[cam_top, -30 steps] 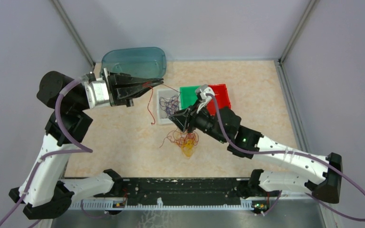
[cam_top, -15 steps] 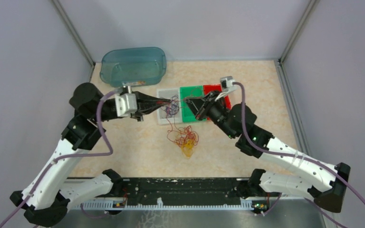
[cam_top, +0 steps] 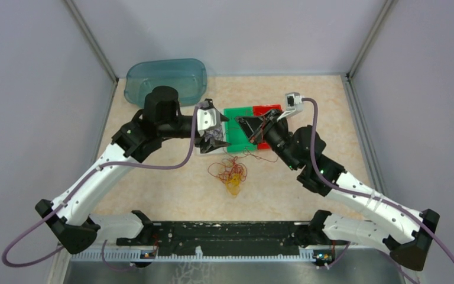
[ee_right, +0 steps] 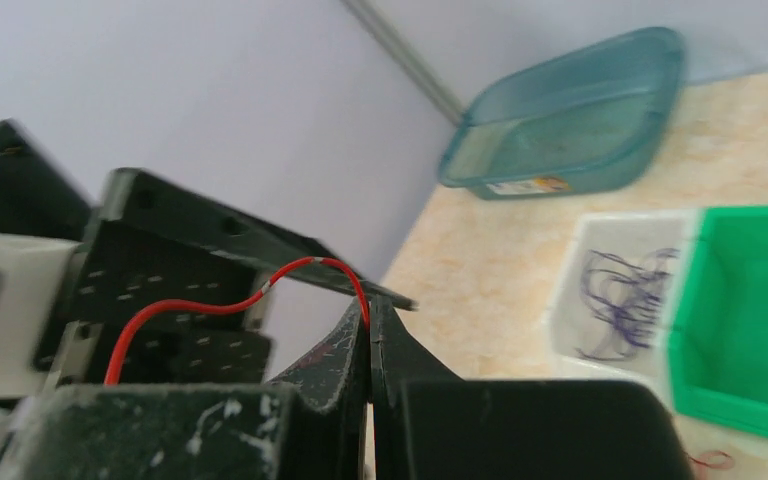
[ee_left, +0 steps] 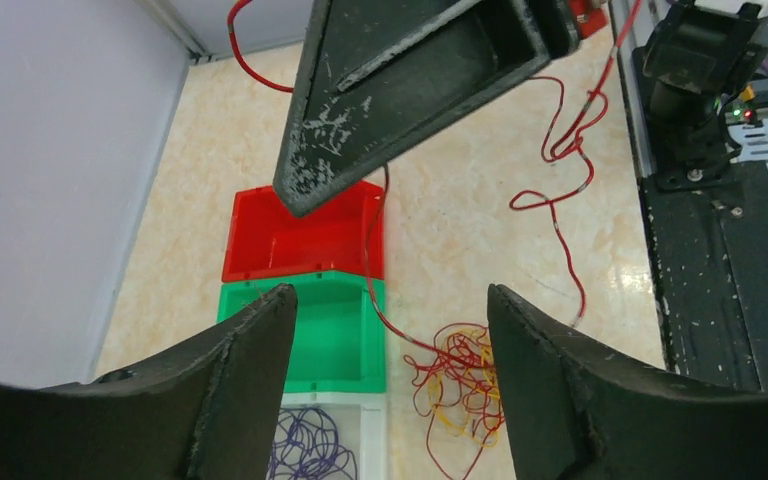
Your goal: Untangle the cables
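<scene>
Pinching red cable (ee_right: pixel 320 260) in right gripper (ee_right: pixel 370 312); left gripper (ee_left: pixel 390 295) spread wide.

Beige table (cam_top: pixel 165 192) w/ teal tub (cam_top: pixel 165 80), 3 bins (cam_top: pixel 237 113) (clear, green, red) — cable tangle (cam_top: pixel 232 176).

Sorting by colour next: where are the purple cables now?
Right wrist view: the purple cables lie in the white bin, left of the green bin.

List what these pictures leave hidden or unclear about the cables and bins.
- Top view: the left tool covers most of the white bin.
- Left wrist view: the bottom edge cuts off the purple cables.
- Right wrist view: the right tool hides one end of the red cable.
</scene>
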Available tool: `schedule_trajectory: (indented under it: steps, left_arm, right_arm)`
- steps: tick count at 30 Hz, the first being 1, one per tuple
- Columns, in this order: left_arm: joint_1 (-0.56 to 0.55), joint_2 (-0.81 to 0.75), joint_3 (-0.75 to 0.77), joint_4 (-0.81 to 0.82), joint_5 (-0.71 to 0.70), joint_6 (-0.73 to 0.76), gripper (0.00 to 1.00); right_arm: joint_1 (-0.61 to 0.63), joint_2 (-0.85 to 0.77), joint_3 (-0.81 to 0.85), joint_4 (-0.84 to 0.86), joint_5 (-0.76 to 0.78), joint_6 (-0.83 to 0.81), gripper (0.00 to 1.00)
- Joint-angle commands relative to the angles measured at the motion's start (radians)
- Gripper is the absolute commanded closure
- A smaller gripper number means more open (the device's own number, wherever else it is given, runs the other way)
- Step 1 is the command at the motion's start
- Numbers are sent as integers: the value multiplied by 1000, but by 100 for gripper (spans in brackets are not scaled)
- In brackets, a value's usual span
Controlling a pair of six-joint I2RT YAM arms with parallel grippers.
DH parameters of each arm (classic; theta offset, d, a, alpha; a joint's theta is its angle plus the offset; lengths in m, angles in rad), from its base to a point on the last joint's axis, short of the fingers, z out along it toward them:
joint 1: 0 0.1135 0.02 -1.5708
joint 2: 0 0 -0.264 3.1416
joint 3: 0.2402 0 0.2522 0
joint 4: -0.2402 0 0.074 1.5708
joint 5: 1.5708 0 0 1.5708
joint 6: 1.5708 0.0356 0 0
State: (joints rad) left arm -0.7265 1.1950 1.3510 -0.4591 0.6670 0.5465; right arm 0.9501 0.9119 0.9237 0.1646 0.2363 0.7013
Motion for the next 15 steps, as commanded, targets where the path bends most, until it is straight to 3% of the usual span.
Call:
schedule_trajectory:
  steps: [1,10,15]
  left_arm:
    - [-8,33,84,-184,-91,109,22]
    - [-7,-82,29,-163,-205,100,3]
    - [-6,-133,3,-186,-215,86,0]
  right_arm:
    - [-90,-21,43,-115,103,-30,100]
    - [-267,117,147,-366,221,-268,100]
    - [-329,231,192,-401,293,-354,100]
